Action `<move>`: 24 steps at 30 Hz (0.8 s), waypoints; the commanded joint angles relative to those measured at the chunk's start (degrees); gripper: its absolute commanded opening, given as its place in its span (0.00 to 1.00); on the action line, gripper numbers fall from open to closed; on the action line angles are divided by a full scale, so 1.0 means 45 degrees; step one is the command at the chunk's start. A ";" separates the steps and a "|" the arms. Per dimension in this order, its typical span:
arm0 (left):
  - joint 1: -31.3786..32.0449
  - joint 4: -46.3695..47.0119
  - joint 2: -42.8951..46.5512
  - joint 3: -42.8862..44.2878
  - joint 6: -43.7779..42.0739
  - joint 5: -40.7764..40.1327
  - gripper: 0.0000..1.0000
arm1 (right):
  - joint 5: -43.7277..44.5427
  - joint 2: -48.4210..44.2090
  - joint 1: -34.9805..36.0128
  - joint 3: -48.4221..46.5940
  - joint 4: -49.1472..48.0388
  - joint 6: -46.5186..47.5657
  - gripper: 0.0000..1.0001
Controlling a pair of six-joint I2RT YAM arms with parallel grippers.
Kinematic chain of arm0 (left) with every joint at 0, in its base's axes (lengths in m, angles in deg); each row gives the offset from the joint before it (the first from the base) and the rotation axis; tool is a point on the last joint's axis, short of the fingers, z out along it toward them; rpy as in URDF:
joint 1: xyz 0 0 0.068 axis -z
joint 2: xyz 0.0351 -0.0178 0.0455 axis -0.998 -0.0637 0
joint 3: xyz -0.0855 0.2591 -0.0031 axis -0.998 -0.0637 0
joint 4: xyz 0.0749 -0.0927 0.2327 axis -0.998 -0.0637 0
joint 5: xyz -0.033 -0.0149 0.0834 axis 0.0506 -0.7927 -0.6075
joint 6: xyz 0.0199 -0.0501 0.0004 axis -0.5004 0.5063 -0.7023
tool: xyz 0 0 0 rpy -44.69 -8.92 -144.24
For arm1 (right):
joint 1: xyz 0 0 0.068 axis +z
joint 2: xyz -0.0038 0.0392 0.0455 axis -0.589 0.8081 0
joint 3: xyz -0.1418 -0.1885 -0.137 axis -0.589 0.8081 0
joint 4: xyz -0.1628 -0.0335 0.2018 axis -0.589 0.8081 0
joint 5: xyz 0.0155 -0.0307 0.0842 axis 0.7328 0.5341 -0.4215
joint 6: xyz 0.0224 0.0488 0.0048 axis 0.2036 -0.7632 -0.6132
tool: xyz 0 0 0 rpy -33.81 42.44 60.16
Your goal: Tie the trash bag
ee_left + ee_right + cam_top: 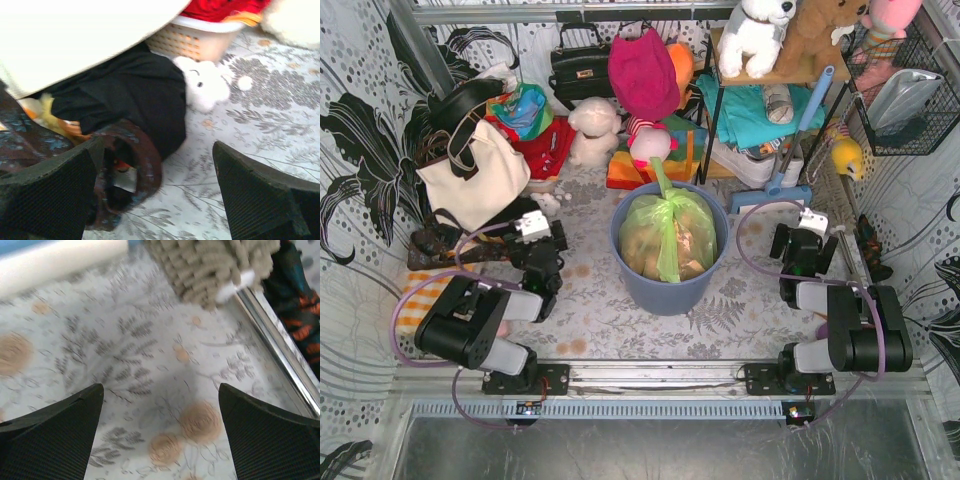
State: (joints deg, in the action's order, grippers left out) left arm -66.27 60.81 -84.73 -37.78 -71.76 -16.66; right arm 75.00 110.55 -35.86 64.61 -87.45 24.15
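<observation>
The light-green trash bag sits inside a round blue-grey bin at the table's middle, with tan paper showing through and a twisted green tail rising at its top. It shows only in the top view. My left gripper is open and empty, left of the bin, near a cream tote. In the left wrist view its jaws stand wide over the cloth. My right gripper is open and empty, right of the bin, and its wrist view shows only cloth between the jaws.
A cream tote bag, a black cloth, a small white plush and a dark brown shoe lie by the left gripper. A grey mop head and a metal rail lie by the right gripper. Toys crowd the back.
</observation>
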 commanded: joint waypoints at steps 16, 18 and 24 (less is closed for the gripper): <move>-0.3055 0.2810 -0.0008 -0.0987 0.1004 0.6913 0.98 | -0.4319 0.1959 0.0049 0.1384 -0.7893 0.0947 0.97; -0.3070 0.2561 -0.0009 -0.0879 0.1094 0.6903 0.98 | -0.4062 0.1957 0.0194 0.1393 -0.7884 0.1005 0.97; -0.3211 0.2209 -0.0052 -0.0689 0.1187 0.7081 0.98 | -0.3998 0.1956 0.0208 0.1372 -0.7879 0.0968 0.97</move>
State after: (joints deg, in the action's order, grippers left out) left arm -79.80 70.30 -84.62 -42.85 -67.26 13.91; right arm 56.66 119.36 -35.35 70.62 -119.80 27.84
